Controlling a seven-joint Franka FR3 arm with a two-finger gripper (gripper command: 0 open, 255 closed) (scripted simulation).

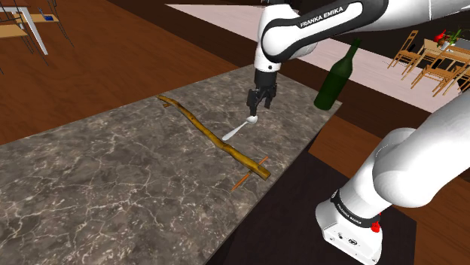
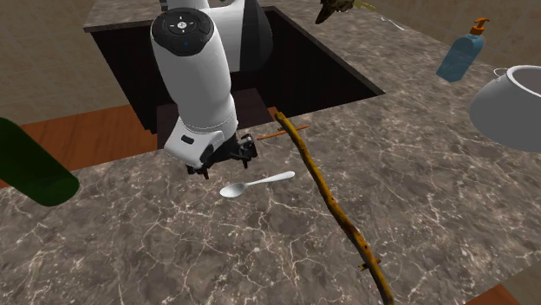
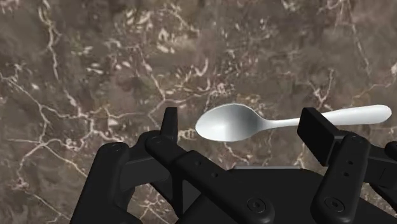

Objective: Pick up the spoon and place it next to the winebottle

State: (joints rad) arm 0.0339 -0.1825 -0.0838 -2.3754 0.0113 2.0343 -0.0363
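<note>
A silvery spoon [image 1: 236, 129] lies flat on the dark marble counter [image 1: 113, 181], its bowl pointing towards the dark green wine bottle [image 1: 336, 75], which stands at the counter's far corner. My black gripper [image 1: 257, 108] hangs open just above the spoon's bowl. In the wrist view the gripper [image 3: 243, 127] straddles the spoon [image 3: 232, 122]; the bowl lies between the fingers and the handle passes behind the right finger [image 3: 318, 130], with no contact visible. The second exterior view has the spoon [image 2: 256, 184] just below the gripper [image 2: 227, 158] and the bottle [image 2: 30, 166] at its left edge.
A long crooked brown stick [image 1: 215, 140] lies across the counter beside the spoon's handle, with a thin orange stick [image 1: 248, 177] near its end. A blue soap dispenser [image 2: 459, 54] and a grey pot [image 2: 511, 104] stand at the second exterior view's right. The counter edge drops to my stand [image 1: 354, 226].
</note>
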